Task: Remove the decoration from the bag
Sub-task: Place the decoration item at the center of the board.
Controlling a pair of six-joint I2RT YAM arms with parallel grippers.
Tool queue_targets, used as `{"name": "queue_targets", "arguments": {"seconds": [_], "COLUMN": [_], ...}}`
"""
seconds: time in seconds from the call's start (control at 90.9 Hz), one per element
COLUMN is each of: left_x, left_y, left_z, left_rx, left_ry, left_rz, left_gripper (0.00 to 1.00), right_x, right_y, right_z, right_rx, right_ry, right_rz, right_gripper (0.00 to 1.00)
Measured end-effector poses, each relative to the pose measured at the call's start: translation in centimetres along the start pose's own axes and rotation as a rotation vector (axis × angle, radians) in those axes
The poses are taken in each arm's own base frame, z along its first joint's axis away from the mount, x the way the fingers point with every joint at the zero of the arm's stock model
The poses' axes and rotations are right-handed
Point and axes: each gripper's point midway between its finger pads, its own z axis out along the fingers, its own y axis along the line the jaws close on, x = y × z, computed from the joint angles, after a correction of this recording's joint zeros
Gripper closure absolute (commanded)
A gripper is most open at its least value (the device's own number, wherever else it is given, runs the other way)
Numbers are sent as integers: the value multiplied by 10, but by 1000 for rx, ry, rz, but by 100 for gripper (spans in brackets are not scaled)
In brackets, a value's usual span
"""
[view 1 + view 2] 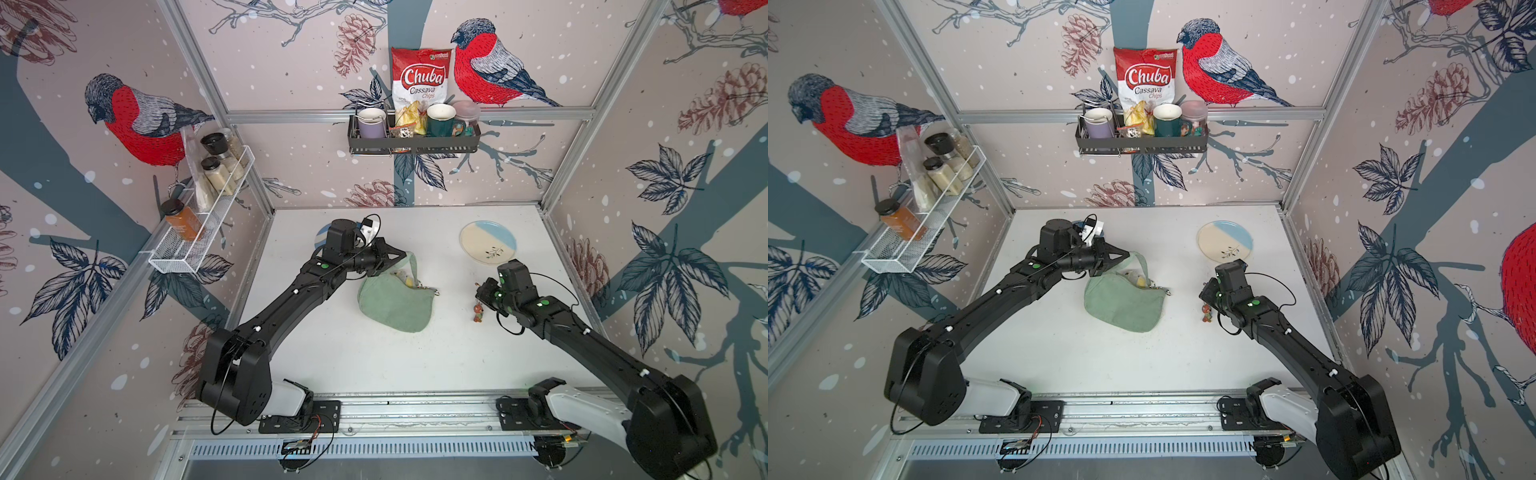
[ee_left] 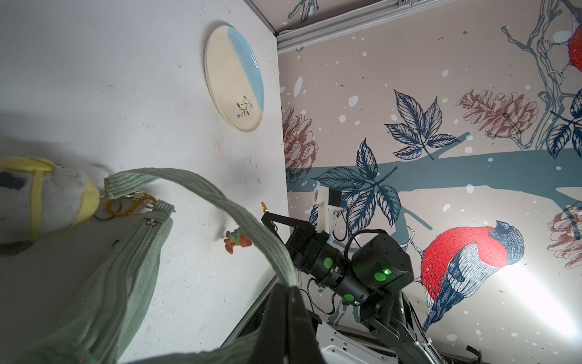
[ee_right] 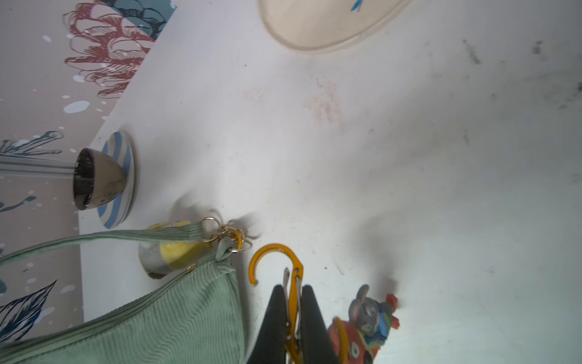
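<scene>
White wire rack [image 1: 199, 232] with spice jars on the left wall. Left gripper [image 2: 286, 291] is clamped tight on the strap [image 2: 220, 201] of the bag [image 1: 395, 305], holding the strap up in an arch. A striped saucer [image 3: 119, 176] with a dark bowl [image 3: 94, 179] on it sits behind the left arm, mostly hidden in both top views. The bag itself hangs upright from the strap near the middle, between the two arms, sage-green corduroy, zip edge facing up. A grey-and-yellow plush toy [image 2: 47, 201] lies against the bag's upper edge, clipped by a small orange clip [image 2: 132, 205] to the metal rings [image 3: 217, 234] at the strap end.

Right of the bag, apart from it: the right gripper [image 3: 293, 302] is closed on an orange carabiner [image 3: 267, 252], hook end free and not touching the rings. A figurine charm [image 1: 478, 312], red fox plus grey rabbit, hangs from that carabiner just below the gripper, down at the tabletop; cannot tell if it rests on it. A cream-and-blue plate [image 1: 487, 245] lies behind the right gripper, near the right wall.
</scene>
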Motion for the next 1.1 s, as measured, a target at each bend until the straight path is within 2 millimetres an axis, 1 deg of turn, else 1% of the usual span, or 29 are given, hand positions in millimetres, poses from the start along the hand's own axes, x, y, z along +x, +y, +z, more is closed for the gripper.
{"name": "queue_targets", "arguments": {"seconds": [0.198,0.55,0.649,0.759,1.1], "left_x": [0,1,1,2,2], "left_y": [1,10,11,12,13], "left_z": [0,4,5,5,5], "left_rx": [-3,-14,-15,-17,-19], "left_ry": [-3,5,6,7,8], "left_rz": [4,-7,-7,-10,-12], "left_gripper": [100,100,100,100,100], "right_x": [1,-12,-12,-10,-6], "right_y": [-25,-51,-59,-64,-70], "right_z": [18,45,54,59,66], "right_rx": [89,247,301,342,401], "right_ry": [-8,-52,-50,-48,-16], "right_rz": [37,34,16,-14,-33], "right_gripper": [100,100,100,100,83]}}
